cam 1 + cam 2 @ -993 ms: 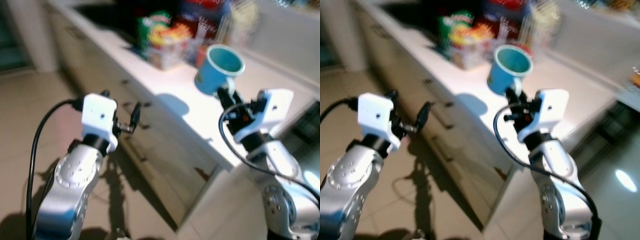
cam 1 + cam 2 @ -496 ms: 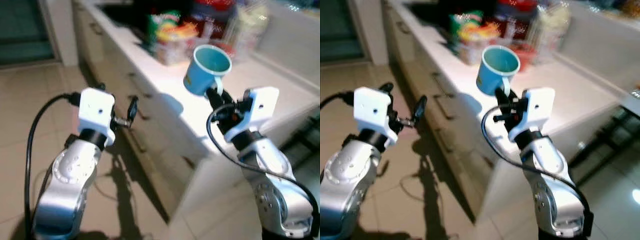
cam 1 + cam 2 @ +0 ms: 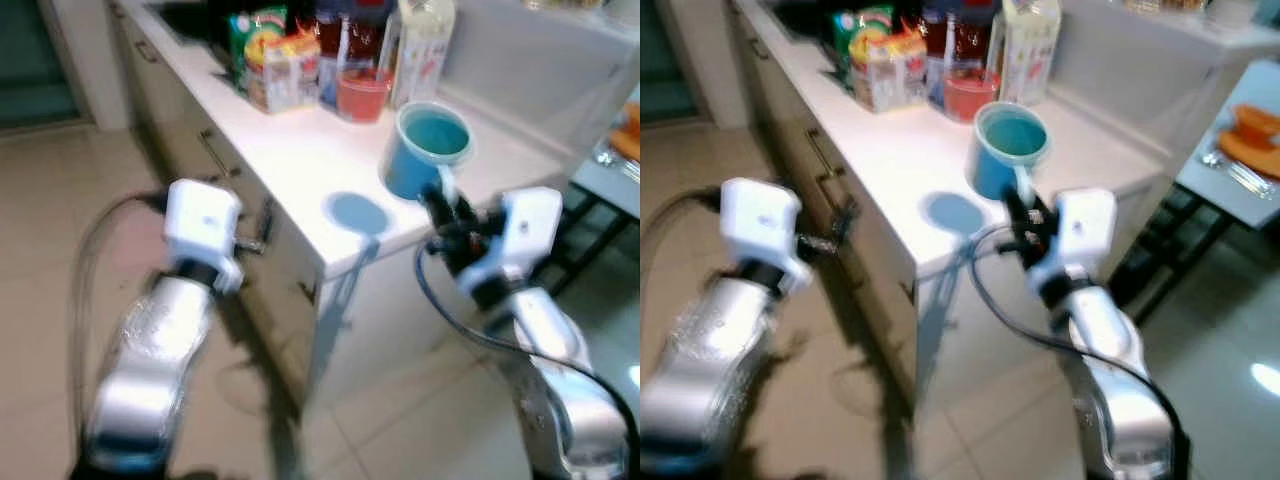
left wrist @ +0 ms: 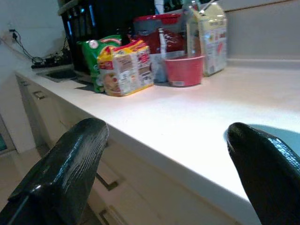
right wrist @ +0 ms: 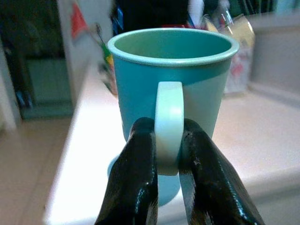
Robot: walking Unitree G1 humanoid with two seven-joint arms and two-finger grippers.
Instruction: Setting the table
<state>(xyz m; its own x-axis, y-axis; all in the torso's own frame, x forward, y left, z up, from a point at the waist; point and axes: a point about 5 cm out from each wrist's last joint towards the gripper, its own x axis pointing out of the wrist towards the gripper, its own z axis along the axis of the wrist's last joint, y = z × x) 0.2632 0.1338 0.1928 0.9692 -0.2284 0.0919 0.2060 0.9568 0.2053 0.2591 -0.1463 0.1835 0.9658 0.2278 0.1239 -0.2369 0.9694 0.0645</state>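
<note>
The robot is in the carrying step: the right gripper (image 5: 168, 159) pinches the pale handle of the blue plastic mug (image 3: 425, 150), holding it upright in the air above the white kitchen counter (image 3: 300, 150). The left gripper (image 4: 164, 178) hangs spread and empty beside the counter edge. Next, the mug likely needs carrying toward the table (image 3: 1240, 180) on the right. Compared with a second ago, the camera has swung, bringing the counter's end and that table into view.

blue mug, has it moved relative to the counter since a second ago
Yes, a little. The camera has swung, so the whole view shifted. The blue mug stays clamped by its handle in the right tool, above the white counter.
</note>
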